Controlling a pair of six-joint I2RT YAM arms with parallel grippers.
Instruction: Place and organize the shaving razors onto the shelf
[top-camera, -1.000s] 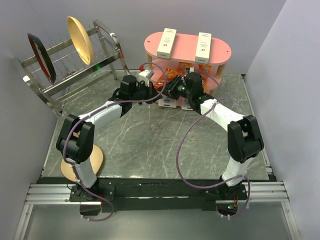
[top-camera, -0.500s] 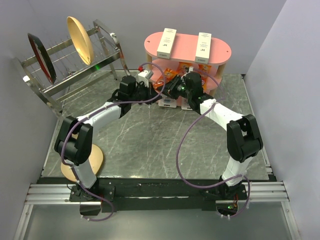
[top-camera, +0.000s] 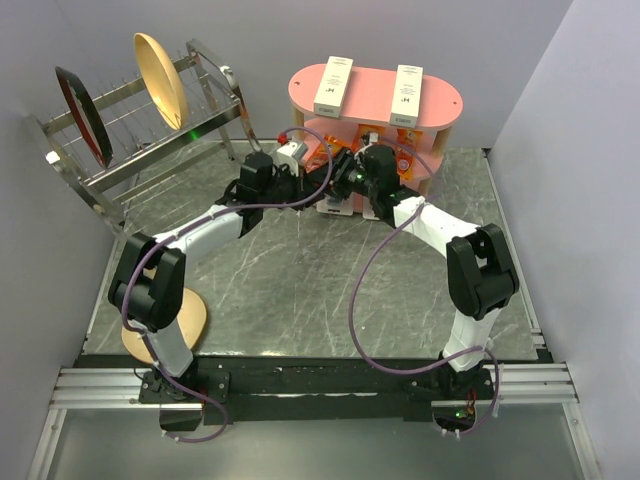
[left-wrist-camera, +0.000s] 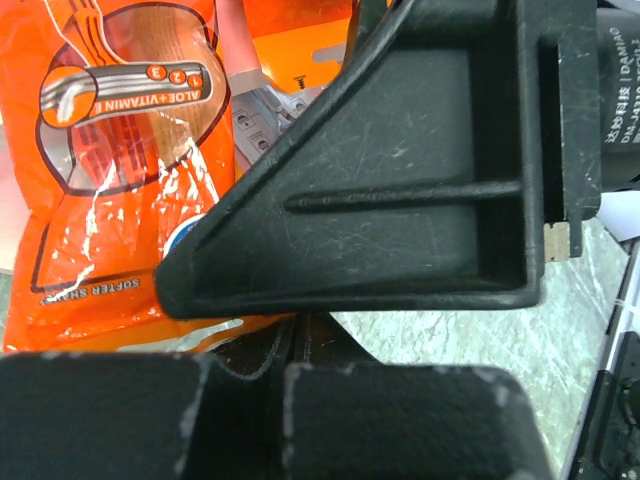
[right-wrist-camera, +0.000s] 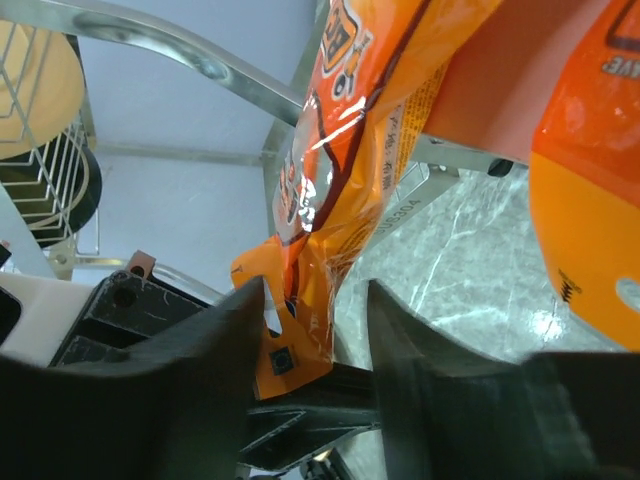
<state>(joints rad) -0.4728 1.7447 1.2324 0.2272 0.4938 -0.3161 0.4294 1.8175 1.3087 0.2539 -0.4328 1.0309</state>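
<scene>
The pink shelf (top-camera: 372, 95) stands at the table's (top-camera: 300, 290) far edge, right of the middle, with two white boxes (top-camera: 333, 85) lying on its top board. Both arms reach to the shelf's front left side, where an orange razor pack (right-wrist-camera: 345, 150) hangs above the table surface at about the height of the middle board. It is a flat film pack printed with a razor and "ALOE + VITAMIN E". In the right wrist view its long axis runs steeply from the pink board down to its punched hang-tab end, which points toward the left gripper (left-wrist-camera: 290, 390). In the left wrist view the printed face shows with the lettering upside down. The left gripper's fingers are pressed together, and the pack's tab edge runs into their seam, so they appear to pinch it there. The right gripper (right-wrist-camera: 315, 300) has its fingers spread apart on either side of the same lower end, with a gap beside the film, so it is not clamping. A second orange pack (right-wrist-camera: 590, 200) sits just beside the first, against the pink board. A wire dish rack (top-camera: 150, 130) stands at the far left corner.
</scene>
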